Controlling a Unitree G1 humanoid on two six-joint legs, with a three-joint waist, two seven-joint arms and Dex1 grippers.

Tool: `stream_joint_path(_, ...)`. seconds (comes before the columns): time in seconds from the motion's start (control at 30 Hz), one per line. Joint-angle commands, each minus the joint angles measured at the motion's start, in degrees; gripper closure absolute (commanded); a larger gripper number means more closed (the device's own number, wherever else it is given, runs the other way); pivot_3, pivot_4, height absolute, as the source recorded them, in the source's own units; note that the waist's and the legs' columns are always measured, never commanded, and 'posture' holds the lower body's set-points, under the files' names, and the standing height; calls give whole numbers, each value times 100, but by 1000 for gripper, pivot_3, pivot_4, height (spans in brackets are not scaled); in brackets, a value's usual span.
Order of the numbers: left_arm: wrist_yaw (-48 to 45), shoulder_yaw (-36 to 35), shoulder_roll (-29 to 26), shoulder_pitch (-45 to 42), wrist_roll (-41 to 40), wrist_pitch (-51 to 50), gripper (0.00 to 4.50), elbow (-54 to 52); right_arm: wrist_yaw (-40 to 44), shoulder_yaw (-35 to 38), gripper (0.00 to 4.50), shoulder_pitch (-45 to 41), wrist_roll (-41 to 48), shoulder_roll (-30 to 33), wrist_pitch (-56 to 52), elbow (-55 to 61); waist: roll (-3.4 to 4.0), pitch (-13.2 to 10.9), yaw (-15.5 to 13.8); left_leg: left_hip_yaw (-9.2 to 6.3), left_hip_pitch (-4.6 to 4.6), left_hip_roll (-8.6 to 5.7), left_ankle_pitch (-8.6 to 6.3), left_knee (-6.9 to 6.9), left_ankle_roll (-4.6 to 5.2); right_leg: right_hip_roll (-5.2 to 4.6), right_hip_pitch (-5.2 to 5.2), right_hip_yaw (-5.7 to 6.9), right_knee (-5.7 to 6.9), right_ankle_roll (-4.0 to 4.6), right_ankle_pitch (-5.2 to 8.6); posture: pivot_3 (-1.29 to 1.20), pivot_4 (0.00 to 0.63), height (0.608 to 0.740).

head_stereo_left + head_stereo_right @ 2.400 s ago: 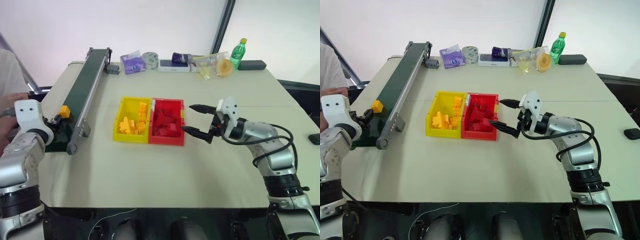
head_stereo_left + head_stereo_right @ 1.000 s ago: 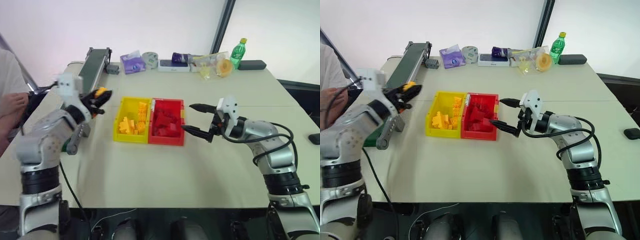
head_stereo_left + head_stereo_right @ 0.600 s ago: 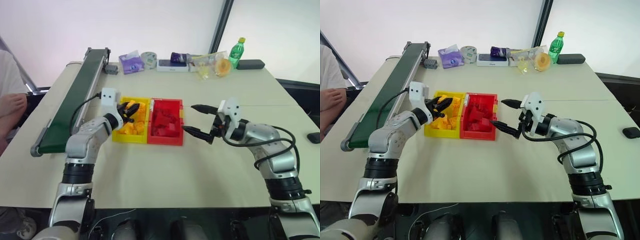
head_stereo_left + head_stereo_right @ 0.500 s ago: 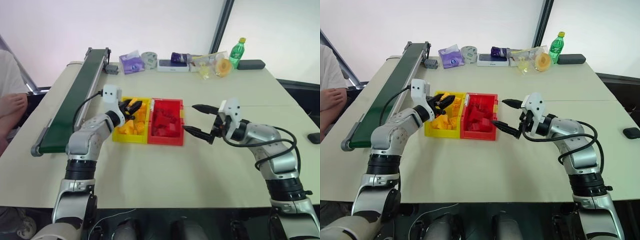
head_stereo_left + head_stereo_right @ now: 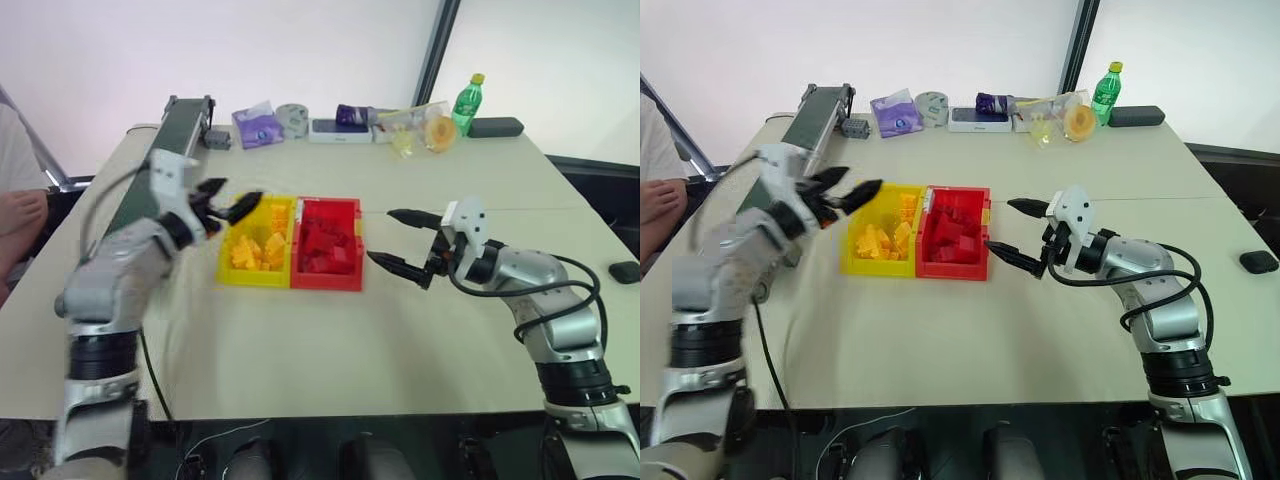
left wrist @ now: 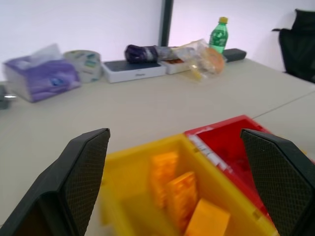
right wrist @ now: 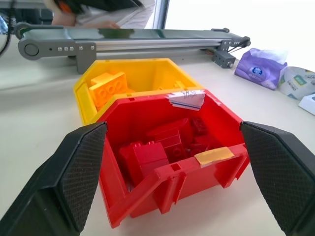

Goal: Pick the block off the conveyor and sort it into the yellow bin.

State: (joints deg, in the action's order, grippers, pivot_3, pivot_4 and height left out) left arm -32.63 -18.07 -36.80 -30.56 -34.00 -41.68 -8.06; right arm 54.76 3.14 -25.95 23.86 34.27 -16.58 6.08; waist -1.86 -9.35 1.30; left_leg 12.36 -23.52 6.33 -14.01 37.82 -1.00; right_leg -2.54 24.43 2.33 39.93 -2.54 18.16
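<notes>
Blocks [image 5: 878,240] — orange-yellow, studded — fill yellow bin [image 5: 854,262]; both pincers [image 5: 848,189] [image 5: 1016,228] gape empty.

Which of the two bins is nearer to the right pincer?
The red bin: it sits directly before the right pincer, while the yellow bin lies beyond it.

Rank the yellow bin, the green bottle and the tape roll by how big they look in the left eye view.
1. yellow bin, clearly the largest.
2. green bottle.
3. tape roll.
The bottle and the roll look close in size, and both stand at the table's far edge, so they appear smaller than they would up close.
</notes>
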Motion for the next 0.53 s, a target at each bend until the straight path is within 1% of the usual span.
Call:
stream_joint_path(0.03,-483,-587,-539,524,-150,154,40,-398,118,154,0,-70,104,98,106,8,0,0,-26,0,0,-3,0,0,0,-2,0,0,0,0,0,0,150,740)
stream_joint_path(0.13,-944,-1204,-979,1331,-229,272,40,-490,211,159,0,-60,95,153,126,-45,0,0,-34,0,0,-4,-1,-4,0,-7,0,1,-3,1,0,0,150,740)
stream_joint_path(0.23,-1328,-1672,-1180,2048,-169,538,40,-349,288,179,0,-76,95,195,152,-122,0,0,-20,-3,0,-2,-1,-8,0,-14,0,3,-7,2,1,0,150,740)
stream_joint_path(0.33,-1396,-1914,-1183,2466,-151,679,40,-241,358,212,0,-75,112,248,137,-189,0,0,-37,-4,0,7,-1,-13,0,-18,0,4,-11,3,1,0,150,740)
stream_joint_path(0.43,-1475,-2291,-1044,2892,-183,967,40,-180,483,346,0,-37,209,390,42,-284,0,0,-20,-4,0,7,-2,-15,1,-21,0,4,-15,4,1,0,150,740)
stream_joint_path(0.53,-1594,-2364,-892,3193,-118,1425,40,-238,552,403,0,-61,242,472,45,-410,0,0,-18,-3,0,7,-2,-29,1,-22,-1,4,-28,5,1,0,150,740)
